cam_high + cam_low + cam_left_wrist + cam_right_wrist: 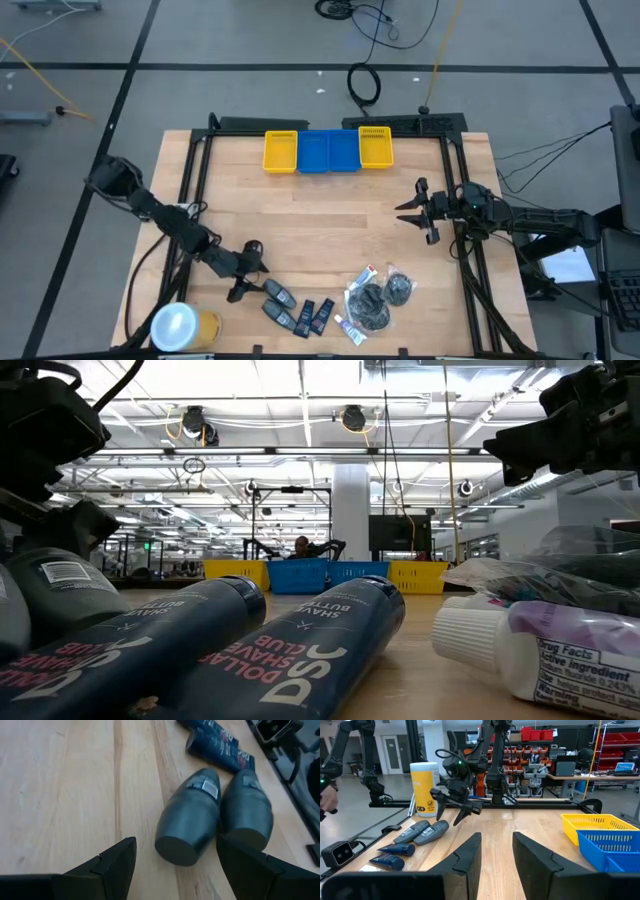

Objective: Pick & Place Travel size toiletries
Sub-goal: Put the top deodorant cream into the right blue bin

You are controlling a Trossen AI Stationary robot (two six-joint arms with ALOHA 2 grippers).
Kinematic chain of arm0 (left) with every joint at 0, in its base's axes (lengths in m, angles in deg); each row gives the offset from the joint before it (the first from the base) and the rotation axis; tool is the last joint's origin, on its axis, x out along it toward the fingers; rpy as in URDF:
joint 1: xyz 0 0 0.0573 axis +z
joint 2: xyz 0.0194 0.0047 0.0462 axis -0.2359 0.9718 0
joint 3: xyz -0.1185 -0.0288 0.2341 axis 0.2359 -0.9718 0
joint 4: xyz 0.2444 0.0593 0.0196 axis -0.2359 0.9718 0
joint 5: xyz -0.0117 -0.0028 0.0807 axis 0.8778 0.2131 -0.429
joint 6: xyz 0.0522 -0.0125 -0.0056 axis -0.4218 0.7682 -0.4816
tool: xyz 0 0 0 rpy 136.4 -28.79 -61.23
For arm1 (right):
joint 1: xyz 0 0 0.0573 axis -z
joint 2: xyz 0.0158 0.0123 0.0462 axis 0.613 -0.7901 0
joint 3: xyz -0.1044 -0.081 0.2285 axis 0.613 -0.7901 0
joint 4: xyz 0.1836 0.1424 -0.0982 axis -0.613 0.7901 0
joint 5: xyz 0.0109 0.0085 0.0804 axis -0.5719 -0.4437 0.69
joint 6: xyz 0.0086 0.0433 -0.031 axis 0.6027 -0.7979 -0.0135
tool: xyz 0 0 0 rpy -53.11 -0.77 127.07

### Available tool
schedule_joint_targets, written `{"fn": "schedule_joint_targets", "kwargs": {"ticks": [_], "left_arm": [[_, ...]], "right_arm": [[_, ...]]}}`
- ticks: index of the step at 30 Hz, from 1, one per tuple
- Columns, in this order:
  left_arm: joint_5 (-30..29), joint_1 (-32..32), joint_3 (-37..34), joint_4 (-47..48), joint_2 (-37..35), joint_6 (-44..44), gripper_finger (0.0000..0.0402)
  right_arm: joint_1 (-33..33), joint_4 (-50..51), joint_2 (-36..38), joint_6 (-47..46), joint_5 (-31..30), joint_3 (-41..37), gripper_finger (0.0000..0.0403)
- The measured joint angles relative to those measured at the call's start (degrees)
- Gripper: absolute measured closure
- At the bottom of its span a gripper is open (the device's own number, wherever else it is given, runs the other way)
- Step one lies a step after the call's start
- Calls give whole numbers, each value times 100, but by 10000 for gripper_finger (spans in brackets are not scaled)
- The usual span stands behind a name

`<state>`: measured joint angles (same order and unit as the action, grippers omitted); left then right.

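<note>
Trays [328, 151] sit in a row at the desk's [300, 220] far edge. Along the near edge, left to right: a round container [180, 327], two bottles [279, 304] side by side, flat packets [314, 317], then pouches [379, 297]. The left tool [246, 270] hangs just behind the bottles.

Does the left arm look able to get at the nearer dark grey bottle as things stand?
Probably yes. The left gripper hangs open just short of the dark grey bottle, whose flat end faces its fingers, with only bare table between them.

Overhead, table-level, two wrist views
</note>
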<state>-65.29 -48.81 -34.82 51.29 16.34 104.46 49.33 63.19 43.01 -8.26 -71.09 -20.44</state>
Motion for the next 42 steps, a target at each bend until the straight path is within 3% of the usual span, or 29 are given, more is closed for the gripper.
{"fn": "schedule_joint_targets", "kwargs": {"ticks": [6, 13, 23, 35, 42], "left_arm": [[-22, -60, 0, -88, 360, 57, 128], [-68, -55, -2, -1024, 731, -52, 128], [-110, -56, 0, -1591, 1367, -363, 128], [-151, -54, -2, -1998, 1467, -729, 130], [-152, -54, -2, -2043, 1465, -756, 197]], "right_arm": [[0, 0, 0, 0, 0, -1, 298], [0, 2, 0, 0, 0, 0, 298], [0, 2, 0, 0, 2, 0, 298], [0, 184, 0, 0, 2, 1, 298], [0, 175, 0, 0, 2, -1, 298]]}}
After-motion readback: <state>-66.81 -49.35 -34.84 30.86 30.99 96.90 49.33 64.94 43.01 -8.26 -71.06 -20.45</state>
